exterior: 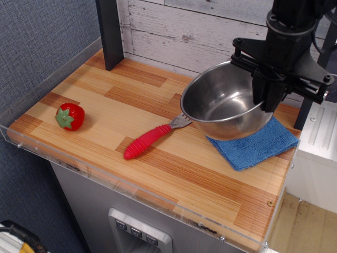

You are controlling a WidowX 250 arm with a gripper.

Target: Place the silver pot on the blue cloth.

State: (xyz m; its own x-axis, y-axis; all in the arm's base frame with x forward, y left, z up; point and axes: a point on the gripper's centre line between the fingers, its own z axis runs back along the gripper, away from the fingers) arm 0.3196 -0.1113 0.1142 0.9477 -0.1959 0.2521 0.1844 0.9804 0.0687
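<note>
The silver pot point(224, 108) is a shiny round steel bowl, held tilted just over the blue cloth point(258, 145). Its base hides the back left of the cloth; whether it touches the cloth I cannot tell. My black gripper point(266, 95) comes down from the upper right and is shut on the pot's right rim. The blue cloth lies flat at the right of the wooden counter, with its front and right parts showing.
A fork with a red handle point(147, 141) lies mid-counter, its tines partly under the pot. A toy strawberry point(69, 116) sits at the left. A dark post point(110, 31) stands at the back left. A clear rail point(131, 182) edges the counter's front.
</note>
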